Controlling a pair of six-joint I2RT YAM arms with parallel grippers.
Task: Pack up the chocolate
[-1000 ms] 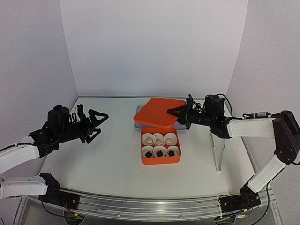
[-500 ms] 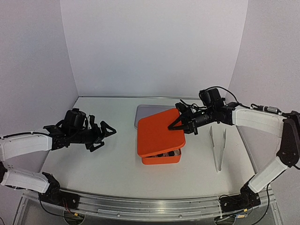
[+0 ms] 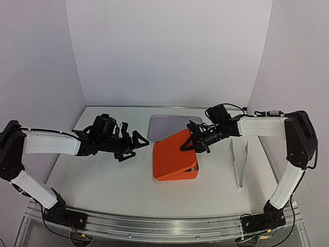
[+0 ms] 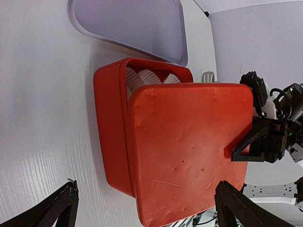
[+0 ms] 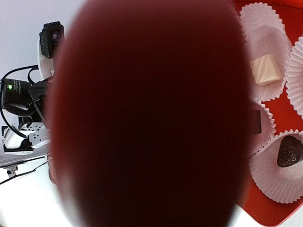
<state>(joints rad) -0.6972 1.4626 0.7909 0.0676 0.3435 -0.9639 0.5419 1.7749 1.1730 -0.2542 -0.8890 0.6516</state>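
1. Cream-white chocolate [image 5: 265, 69]: a small square-topped lump, sitting in a white pleated paper cup [image 5: 266, 52] inside the orange box [image 3: 176, 175]. It shows only in the right wrist view.
2. Dark chocolate [image 5: 289, 151]: a small brown-black rounded lump in its own paper cup, in the same box, at 5 o'clock of the cream-white one. Another dark piece shows in part beside the lid's edge; any others are hidden under the lid.
3. Surface: a white table [image 3: 103, 180], matte and plain.
4. Room: pale, bare walls [image 3: 169, 51] close in behind the table and on both sides.
5. Orange box: square and shallow, standing at the middle of the table. The left wrist view shows pleated cup rims along its uncovered back side.
6. Orange lid [image 3: 174, 153]: tilted over the box, its low edge on the box at 8 o'clock and its high edge at 2 o'clock.
7. Grey tray [image 3: 165, 126]: flat and rounded, at 12 o'clock of the box, with nothing in it.
8. White tongs [image 3: 239, 180]: at 3 o'clock of the box, apart from it.
9. Right gripper [image 3: 186, 145]: fingers pinched on the lid's raised edge.
10. Left gripper [image 3: 138, 146]: fingers spread wide and holding nothing, near the box at 9 o'clock.
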